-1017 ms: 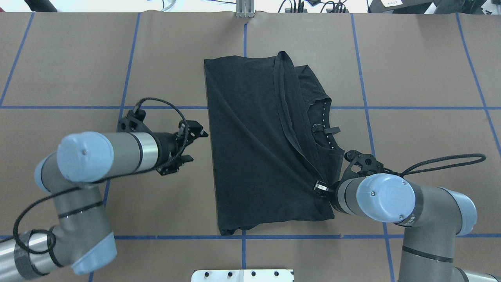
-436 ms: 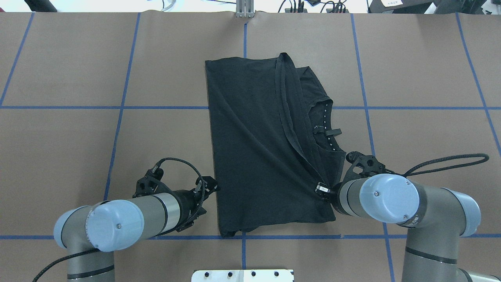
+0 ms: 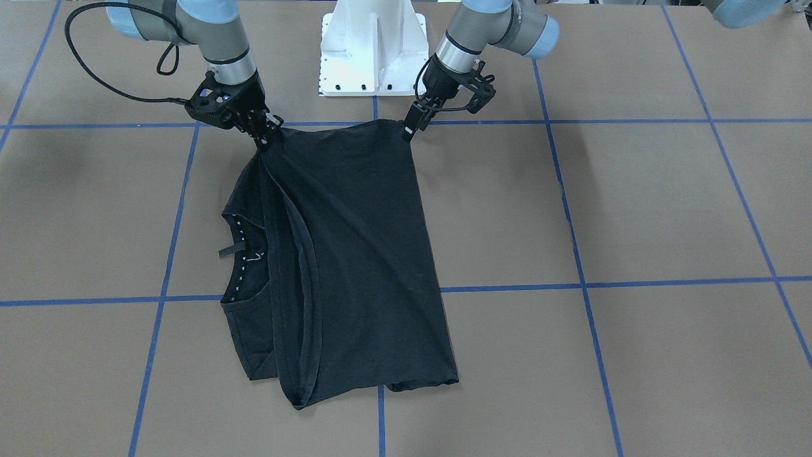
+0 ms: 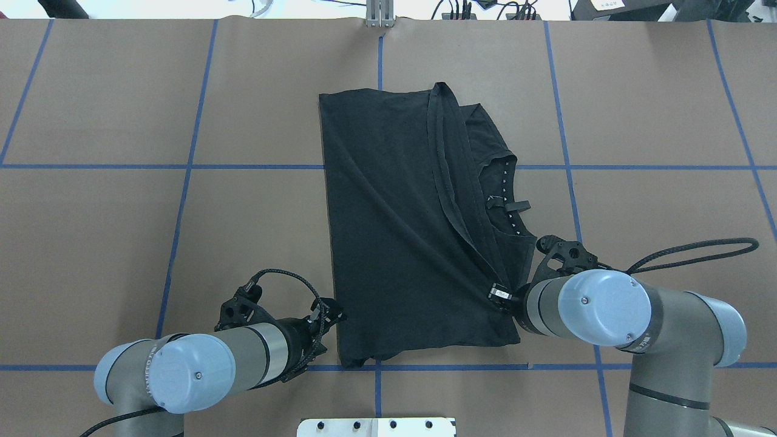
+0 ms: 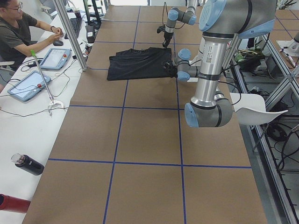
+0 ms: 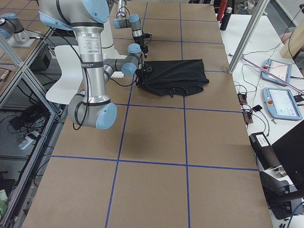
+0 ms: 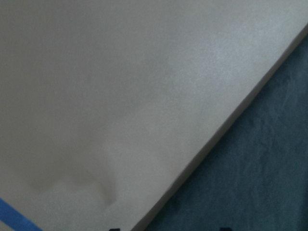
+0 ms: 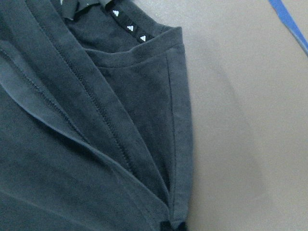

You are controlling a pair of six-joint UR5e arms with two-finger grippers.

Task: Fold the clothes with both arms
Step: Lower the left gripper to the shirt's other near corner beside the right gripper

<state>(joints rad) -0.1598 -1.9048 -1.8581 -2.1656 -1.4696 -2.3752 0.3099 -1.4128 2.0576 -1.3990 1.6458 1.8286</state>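
Observation:
The black T-shirt (image 4: 394, 230) lies folded lengthwise on the brown table, plain side up, with the collar and its white-marked band (image 4: 507, 200) showing at the right. It also shows in the front view (image 3: 355, 241). My right gripper (image 4: 499, 293) is shut on the shirt's near right corner; in the right wrist view the fabric (image 8: 96, 144) runs into the closed tips. My left gripper (image 4: 328, 331) is open at the shirt's near left corner, low over the table. In the left wrist view the shirt's edge (image 7: 260, 168) runs between the two tips.
The white pedestal base (image 3: 374, 44) stands just in front of the shirt's near edge. Blue tape lines (image 4: 182, 166) grid the table. An operator (image 5: 18, 32) sits at a side bench with tablets (image 5: 28, 84), beyond the table's far edge.
My left arm has swung back toward the robot, from beside the shirt's left edge midway along to its near left corner. The right arm and the shirt have barely moved.

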